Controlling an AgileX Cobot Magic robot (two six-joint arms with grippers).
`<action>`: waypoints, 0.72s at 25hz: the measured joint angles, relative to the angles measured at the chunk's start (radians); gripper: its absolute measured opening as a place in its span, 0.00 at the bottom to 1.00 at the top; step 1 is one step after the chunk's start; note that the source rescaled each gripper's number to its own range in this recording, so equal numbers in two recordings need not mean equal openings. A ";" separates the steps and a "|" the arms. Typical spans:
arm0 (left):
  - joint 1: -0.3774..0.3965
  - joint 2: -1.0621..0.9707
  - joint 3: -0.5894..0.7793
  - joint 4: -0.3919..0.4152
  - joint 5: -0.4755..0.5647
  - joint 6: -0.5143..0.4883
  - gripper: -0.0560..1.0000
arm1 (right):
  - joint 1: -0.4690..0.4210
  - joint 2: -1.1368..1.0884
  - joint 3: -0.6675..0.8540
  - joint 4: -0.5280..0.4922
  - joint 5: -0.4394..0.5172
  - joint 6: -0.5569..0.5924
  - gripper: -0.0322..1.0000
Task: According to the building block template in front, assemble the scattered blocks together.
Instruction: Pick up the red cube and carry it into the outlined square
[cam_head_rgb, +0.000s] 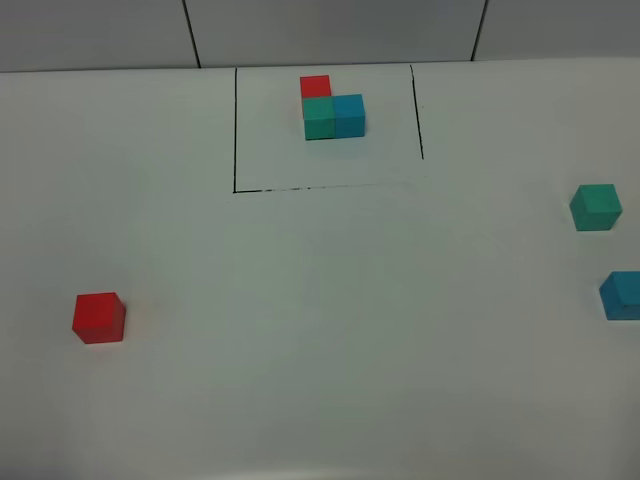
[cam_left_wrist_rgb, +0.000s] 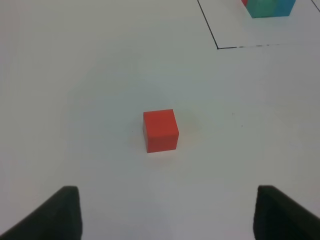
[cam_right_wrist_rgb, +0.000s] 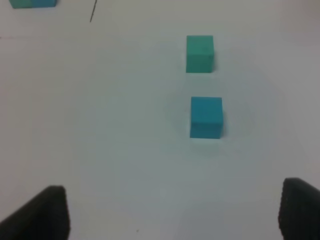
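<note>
The building block template (cam_head_rgb: 332, 110) is a red, teal-green and blue L-shaped trio inside a black-lined frame at the far middle of the table; its corner shows in the left wrist view (cam_left_wrist_rgb: 270, 7). The scattered red cube (cam_head_rgb: 99, 317) sits at the near left, centred ahead of my left gripper (cam_left_wrist_rgb: 170, 215), which is open, empty and well short of the cube (cam_left_wrist_rgb: 160, 130). The scattered teal-green cube (cam_head_rgb: 596, 207) and blue cube (cam_head_rgb: 622, 295) sit apart at the right edge. My right gripper (cam_right_wrist_rgb: 172, 212) is open and empty, with the blue cube (cam_right_wrist_rgb: 206, 117) ahead and the teal-green cube (cam_right_wrist_rgb: 200, 53) beyond it.
The white table (cam_head_rgb: 330, 330) stretches between the red cube and the two right-hand cubes. The black frame line (cam_head_rgb: 235, 130) is open on part of its near side. A grey panelled wall (cam_head_rgb: 330, 30) runs behind the table. Neither arm shows in the exterior high view.
</note>
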 joint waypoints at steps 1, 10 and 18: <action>0.000 0.000 0.000 0.000 0.000 0.000 0.60 | 0.000 0.000 0.000 0.000 0.000 0.000 0.82; 0.000 0.000 0.000 0.000 0.000 0.000 0.60 | 0.000 0.000 0.000 0.000 0.000 0.000 0.82; 0.000 0.000 0.000 0.000 0.000 0.000 0.60 | 0.000 0.000 0.000 0.000 0.000 0.000 0.82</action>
